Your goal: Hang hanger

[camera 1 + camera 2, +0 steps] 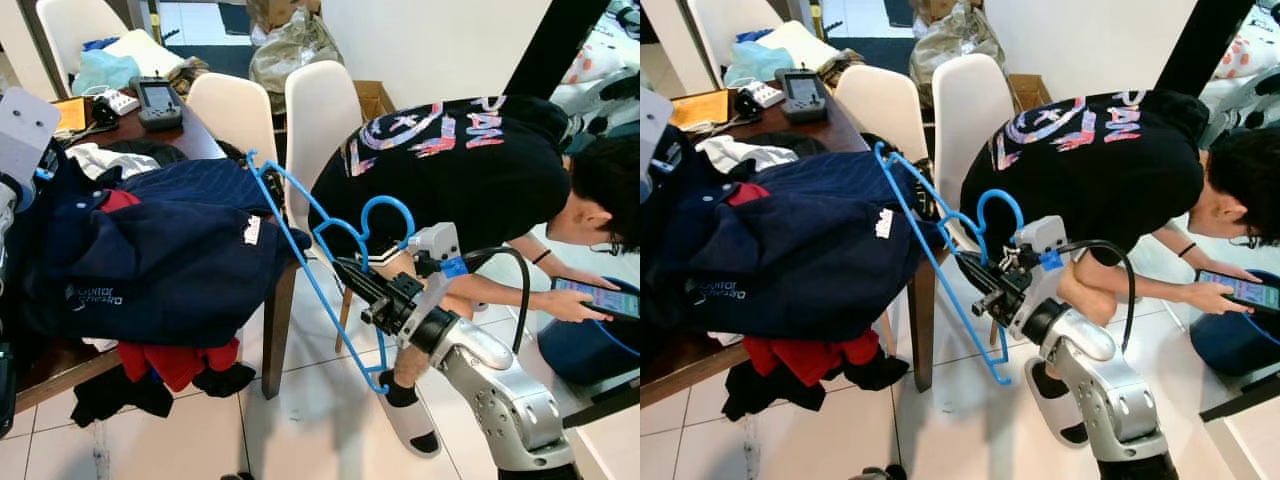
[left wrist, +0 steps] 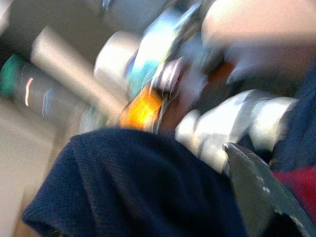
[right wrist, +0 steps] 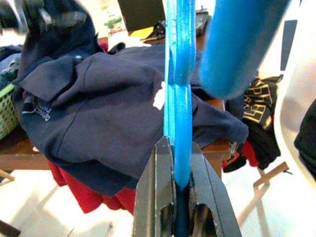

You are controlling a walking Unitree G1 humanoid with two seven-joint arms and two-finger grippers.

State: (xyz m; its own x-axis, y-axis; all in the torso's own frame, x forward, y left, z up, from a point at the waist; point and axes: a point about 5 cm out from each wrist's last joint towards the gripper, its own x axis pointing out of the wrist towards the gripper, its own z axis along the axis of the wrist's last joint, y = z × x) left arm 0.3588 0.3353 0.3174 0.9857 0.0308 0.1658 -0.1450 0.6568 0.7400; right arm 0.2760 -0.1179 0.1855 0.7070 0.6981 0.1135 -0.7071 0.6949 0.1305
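A blue plastic hanger (image 1: pixel 318 262) hangs tilted in the air beside the table's corner, its hook (image 1: pixel 385 210) toward the person. My right gripper (image 1: pixel 345 268) is shut on one of its bars; in the right wrist view the black fingers (image 3: pixel 158 173) clamp the blue bar (image 3: pixel 178 113). A navy polo shirt (image 1: pixel 160 250) lies heaped on the wooden table (image 1: pixel 60 365), over red cloth (image 1: pixel 175 362). My left arm (image 1: pixel 22 130) is at the far left by the shirt, and the blurred left wrist view shows navy fabric (image 2: pixel 133 187).
A person in a black shirt (image 1: pixel 450 170) crouches close on the right, holding a tablet (image 1: pixel 605 298). Two white chairs (image 1: pixel 320 110) stand behind the hanger. A remote-like device (image 1: pixel 158 102), cables and clothes clutter the table's far end. Dark clothes (image 1: pixel 115 395) lie on the tiled floor.
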